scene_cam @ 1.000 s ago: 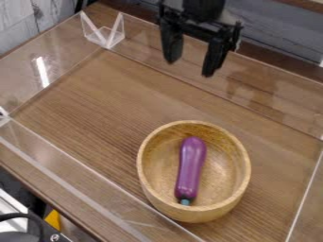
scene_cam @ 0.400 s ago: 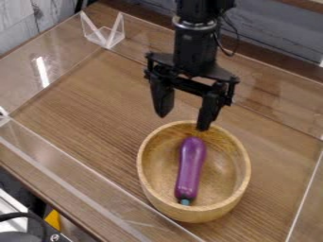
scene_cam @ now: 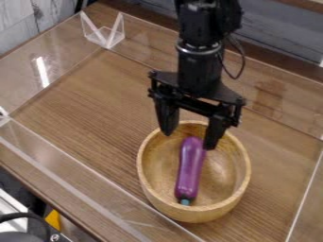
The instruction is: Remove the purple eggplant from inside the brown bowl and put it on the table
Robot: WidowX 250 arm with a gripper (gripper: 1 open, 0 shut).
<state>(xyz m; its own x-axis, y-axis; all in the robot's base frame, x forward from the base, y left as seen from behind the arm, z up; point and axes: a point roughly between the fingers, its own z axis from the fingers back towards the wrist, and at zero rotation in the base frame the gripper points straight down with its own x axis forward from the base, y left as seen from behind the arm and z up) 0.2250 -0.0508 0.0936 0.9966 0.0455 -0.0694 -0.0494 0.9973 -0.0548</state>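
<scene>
Taking the brown bowl (scene_cam: 194, 173) as the landmark: to its far left, at the back corner of the surface (scene_cam: 94, 104), a small clear acrylic stand (scene_cam: 104, 30) sits well apart from it and plays no part in the job. Clear walls edge the wood-grain surface, and wide bare wood lies to the bowl's left, which looks like the natural place to set things down.

Above the bowl's far rim hangs the claw (scene_cam: 194, 132), pointing straight down, its 2 dark fingers spread wide with nothing between them. The spread seems chosen to straddle the target's narrow body, and the vertical pose suits a drop into the bowl without catching the thick rim.

Inside the bowl lies the purple eggplant (scene_cam: 190, 167), flat on the smooth tan floor, running from the far side toward the near rim, with its teal stem tip at the near end. Its far end sits just below the fingertips, not touched as far as the view shows.

Judged from this, the pick is not yet made: a descent, a squeeze across the eggplant's width, then a lift clear of the rim.
</scene>
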